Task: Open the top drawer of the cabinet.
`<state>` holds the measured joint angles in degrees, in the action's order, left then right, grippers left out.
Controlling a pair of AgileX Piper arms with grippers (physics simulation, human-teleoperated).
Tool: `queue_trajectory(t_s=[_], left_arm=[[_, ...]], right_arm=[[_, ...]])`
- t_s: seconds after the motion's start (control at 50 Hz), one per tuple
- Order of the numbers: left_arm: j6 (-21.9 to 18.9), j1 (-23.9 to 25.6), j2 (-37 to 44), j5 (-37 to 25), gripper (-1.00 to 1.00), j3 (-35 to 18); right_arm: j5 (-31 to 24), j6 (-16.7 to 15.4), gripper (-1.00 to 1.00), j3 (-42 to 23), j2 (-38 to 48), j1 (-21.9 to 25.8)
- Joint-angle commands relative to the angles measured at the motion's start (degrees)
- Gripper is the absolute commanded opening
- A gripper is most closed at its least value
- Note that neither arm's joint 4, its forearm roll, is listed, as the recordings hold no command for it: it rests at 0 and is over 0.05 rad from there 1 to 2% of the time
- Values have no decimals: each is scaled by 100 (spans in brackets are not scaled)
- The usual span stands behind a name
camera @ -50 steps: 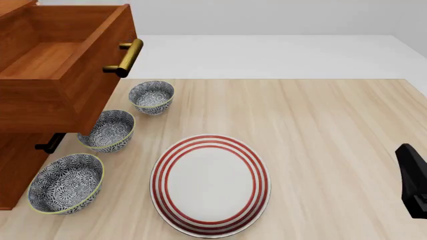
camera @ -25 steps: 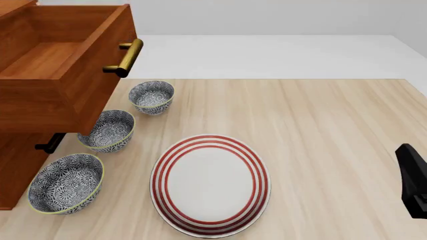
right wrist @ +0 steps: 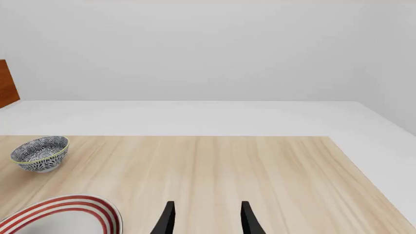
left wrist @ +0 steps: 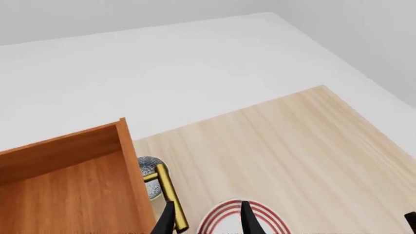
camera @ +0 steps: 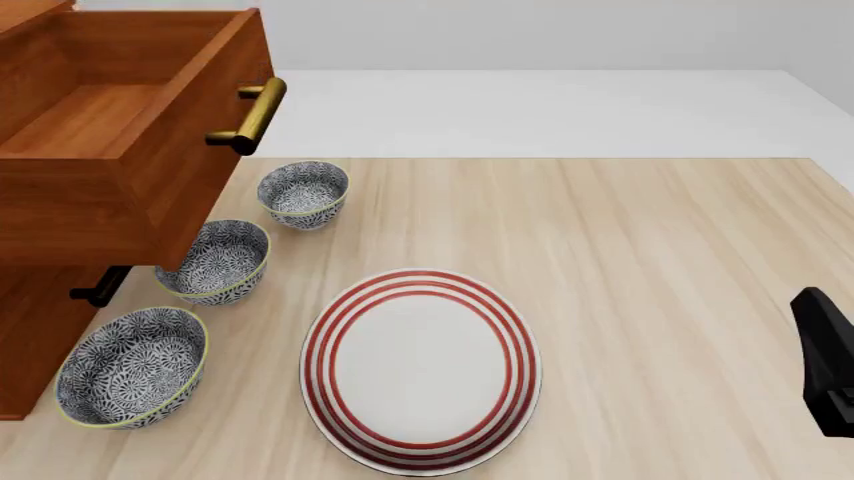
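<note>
Both grippers show parted, empty fingertips: the left gripper (left wrist: 206,219) hovers above the brass bar handle (camera: 248,116), the right gripper (right wrist: 205,218) over the bare pale wood table (camera: 641,280). The top drawer (camera: 127,130) stands pulled out from the cabinet (camera: 34,340) at far left, its handle's long axis running front-to-back. Smooth reddish-brown boards form its plain box interior.

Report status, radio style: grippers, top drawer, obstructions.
Left gripper open, holding nothing; right gripper open over bare table. Reddish-brown wooden top drawer pulled well out, brass bar handle free. Nothing blocking it.
</note>
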<state>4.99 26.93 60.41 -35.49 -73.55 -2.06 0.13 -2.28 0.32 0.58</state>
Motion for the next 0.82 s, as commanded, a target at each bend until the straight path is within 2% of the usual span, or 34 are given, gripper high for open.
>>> queue_trajectory(t_s=[0.02, 0.82], left_arm=[[7, 59, -74, 7, 100, 80], [12, 377, -501, 186, 100, 690]], right_arm=[[0, 0, 100, 0, 0, 1], [0, 1, 100, 0, 0, 0]])
